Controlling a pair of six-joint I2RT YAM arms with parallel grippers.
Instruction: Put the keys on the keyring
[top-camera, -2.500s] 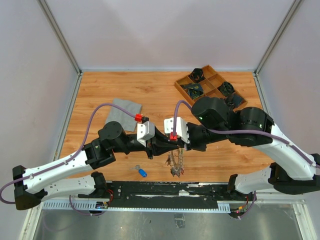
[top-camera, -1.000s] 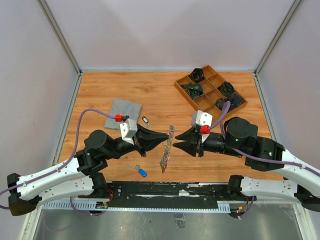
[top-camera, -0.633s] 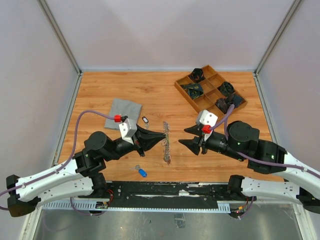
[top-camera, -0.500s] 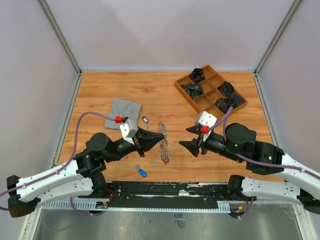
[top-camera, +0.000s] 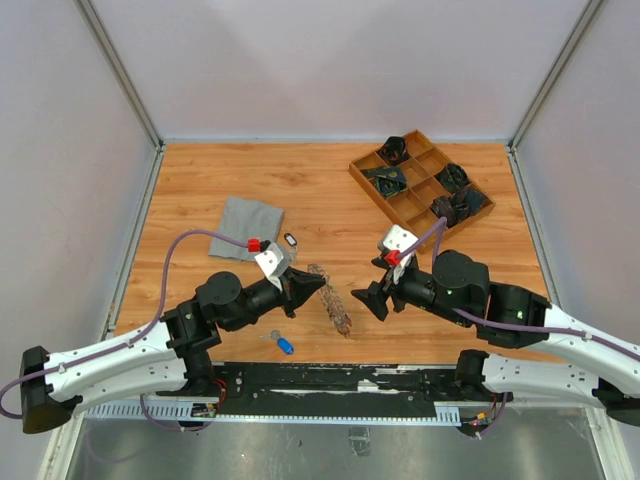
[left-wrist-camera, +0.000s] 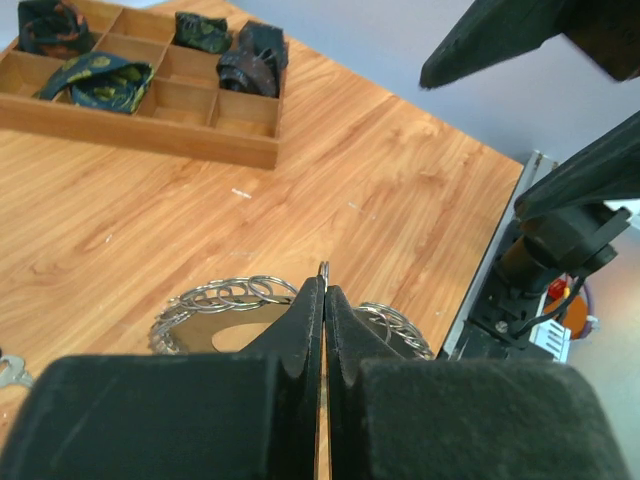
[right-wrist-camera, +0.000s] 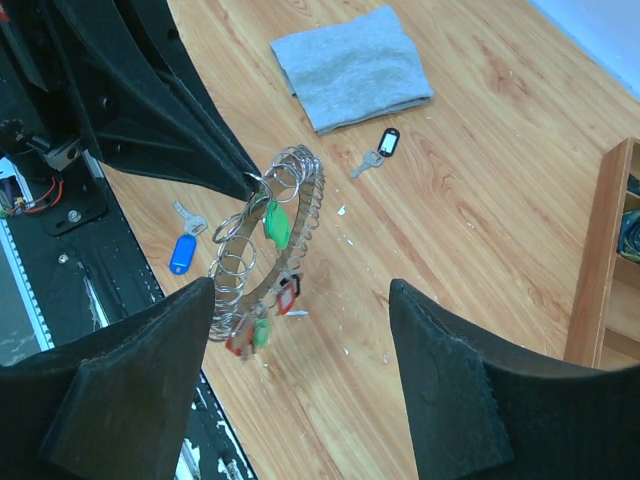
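**A thin pinch on a heavy ring, and nothing backing it up**

We see the left gripper (top-camera: 320, 281) with its jaws pressed together on the wire rim of the keyring (top-camera: 336, 306). It holds the ring tilted on edge near the middle of the table (top-camera: 200, 180). The ring's lower edge hangs well clear of the wood. The right gripper (top-camera: 373, 287) stands beside the ring with its jaws spread wide, touching nothing.

What worries us most is the grip. The pinch point is narrow, and the load hangs below it: metal loops plus the green tag (right-wrist-camera: 273, 222) and the red tag (right-wrist-camera: 287, 296). We judge that any quick swing of the left arm could make the ring pivot or slip out of the fingertips.

Two loose keys lie flat on the wood: the blue-tagged key (top-camera: 285, 346) just in front of the left arm, and the black-tagged key (top-camera: 290, 240) beside the grey cloth (top-camera: 250, 215).

- A thin key lying flat gives the right gripper little to catch, so its fingers may scrape the wood or push the key away.
- Reaching for the blue-tagged one takes the right arm past the hanging ring, and a brush could knock it loose.
- The ring is already crowded, so finding its opening may be hard; we cannot see a gap from here.
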